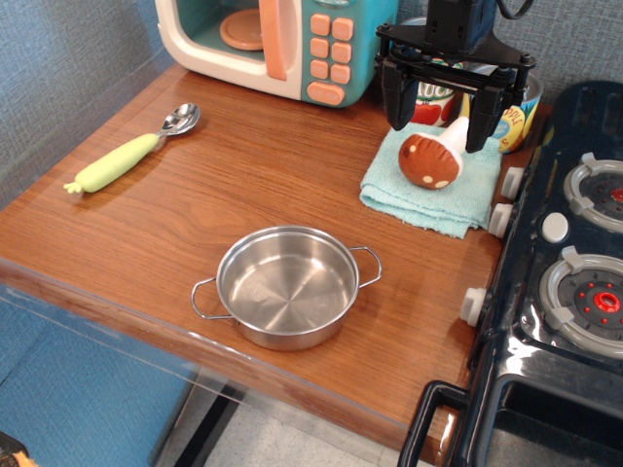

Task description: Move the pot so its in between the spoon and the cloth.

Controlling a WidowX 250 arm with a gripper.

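The shiny steel pot [287, 287] with two wire loop handles sits empty near the front edge of the wooden table [243, 175]. The spoon [129, 150], metal bowl and pale yellow-green handle, lies at the left. The teal cloth [472, 199] lies at the right by the stove, with a brown toy mushroom [434, 158] on it. My black gripper [443, 122] hangs open above the cloth, its fingers [397, 97] either side of the mushroom's stem, far behind and to the right of the pot.
A toy microwave [277, 44] stands at the back. Labelled tin cans [521, 117] stand behind the cloth, partly hidden by the gripper. A black toy stove [574, 282] with knobs borders the table's right side. A clear panel runs along the front edge.
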